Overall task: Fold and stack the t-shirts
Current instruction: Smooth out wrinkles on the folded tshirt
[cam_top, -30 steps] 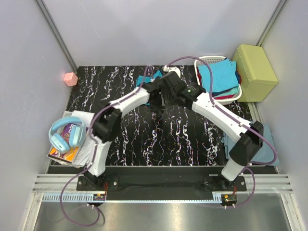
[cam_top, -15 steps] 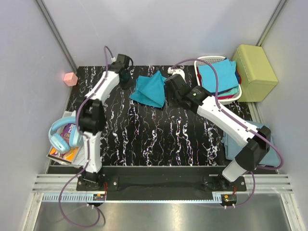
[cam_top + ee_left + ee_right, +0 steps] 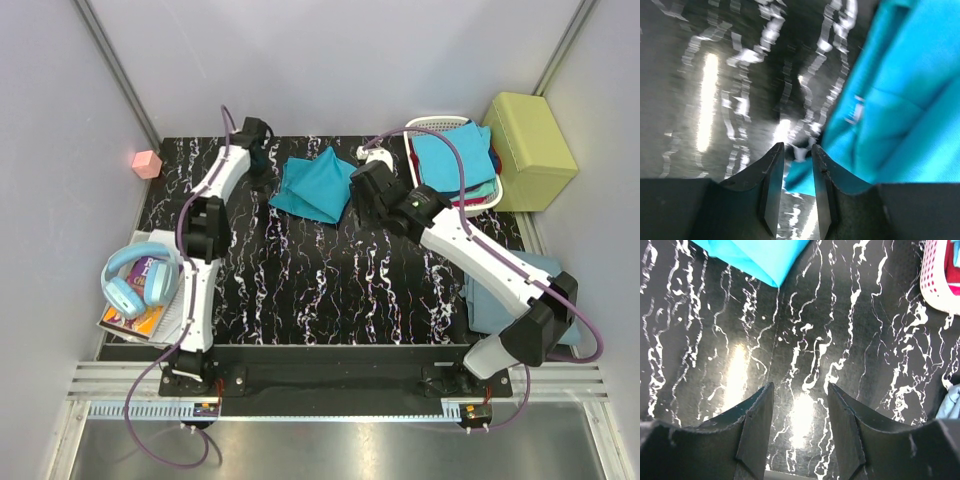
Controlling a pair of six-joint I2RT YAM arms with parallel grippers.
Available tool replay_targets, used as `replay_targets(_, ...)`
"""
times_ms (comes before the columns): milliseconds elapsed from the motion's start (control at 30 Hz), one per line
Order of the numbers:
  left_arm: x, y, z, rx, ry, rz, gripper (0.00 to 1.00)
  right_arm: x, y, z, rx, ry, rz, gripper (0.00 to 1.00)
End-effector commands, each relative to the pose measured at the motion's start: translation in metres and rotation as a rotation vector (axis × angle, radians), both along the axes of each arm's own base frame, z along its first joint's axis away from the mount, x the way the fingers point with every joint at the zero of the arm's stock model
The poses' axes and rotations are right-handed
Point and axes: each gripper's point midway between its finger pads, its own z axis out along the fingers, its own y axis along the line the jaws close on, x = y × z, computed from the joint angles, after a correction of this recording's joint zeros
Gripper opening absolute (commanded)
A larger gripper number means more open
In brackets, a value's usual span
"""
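The left end effector hangs with jaws narrowly parted at the teal t-shirt corner, and the right end effector stands open above the bench.

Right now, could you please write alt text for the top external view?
A crumpled teal t-shirt lies on the far side of the black marbled table, between the left gripper and the right gripper.

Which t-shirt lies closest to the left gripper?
The teal cloth t-shirt on the black marbled table; others sit in the white slatted basket or at the right edge.
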Motion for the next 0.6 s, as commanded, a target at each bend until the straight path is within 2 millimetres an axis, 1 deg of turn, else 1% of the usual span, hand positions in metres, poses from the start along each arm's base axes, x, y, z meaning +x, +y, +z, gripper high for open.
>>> replay_targets(0,-0.007,-0.011,-0.002,-0.074,0.029,-0.012,0.31,-0.001,-0.014,0.005,-0.032,-0.029,-0.022,0.54)
replay_targets(33,-0.012,-0.016,-0.003,-0.079,0.039,-0.026,0.29,0.0,-0.014,0.005,-0.033,-0.03,-0.024,0.55)
replay_targets(67,-0.022,-0.02,-0.012,-0.072,0.072,-0.048,0.28,0.0,-0.014,0.004,-0.035,-0.03,-0.025,0.54)
replay_targets(100,-0.031,-0.031,-0.016,-0.065,0.088,-0.076,0.28,0.001,-0.015,0.005,-0.035,-0.032,-0.03,0.55)
replay_targets(133,-0.036,-0.038,-0.012,-0.063,0.083,-0.1,0.28,0.001,-0.016,0.006,-0.031,-0.033,-0.033,0.55)
replay_targets(167,-0.047,-0.04,-0.021,-0.05,0.114,-0.117,0.27,0.002,-0.015,0.007,-0.03,-0.035,-0.034,0.55)
replay_targets(200,-0.052,-0.05,-0.022,-0.042,0.111,-0.14,0.27,0.003,-0.014,0.007,-0.026,-0.035,-0.035,0.55)
replay_targets(233,-0.056,-0.055,-0.023,-0.039,0.116,-0.154,0.27,0.003,-0.013,0.008,-0.023,-0.037,-0.032,0.55)
replay_targets(267,-0.065,-0.057,-0.03,-0.039,0.138,-0.168,0.27,0.003,-0.012,0.009,-0.015,-0.037,-0.032,0.55)
replay_targets(300,-0.069,-0.066,-0.031,-0.053,0.141,-0.19,0.26,0.003,-0.013,0.01,-0.014,-0.037,-0.036,0.55)
replay_targets(367,-0.079,-0.078,-0.033,-0.055,0.153,-0.226,0.25,0.003,-0.012,0.008,-0.01,-0.034,-0.04,0.55)
replay_targets(433,-0.087,-0.085,-0.03,-0.049,0.154,-0.252,0.25,0.001,-0.013,0.006,-0.005,-0.027,-0.046,0.55)
replay_targets(467,-0.094,-0.096,-0.03,-0.045,0.152,-0.28,0.25,0.0,-0.013,0.005,-0.003,-0.025,-0.048,0.55)
replay_targets(533,-0.103,-0.107,-0.03,-0.044,0.157,-0.309,0.25,-0.002,-0.015,0.004,0.001,-0.022,-0.056,0.55)
replay_targets(567,-0.109,-0.119,-0.027,-0.043,0.15,-0.335,0.25,-0.003,-0.016,0.003,0.002,-0.021,-0.059,0.55)
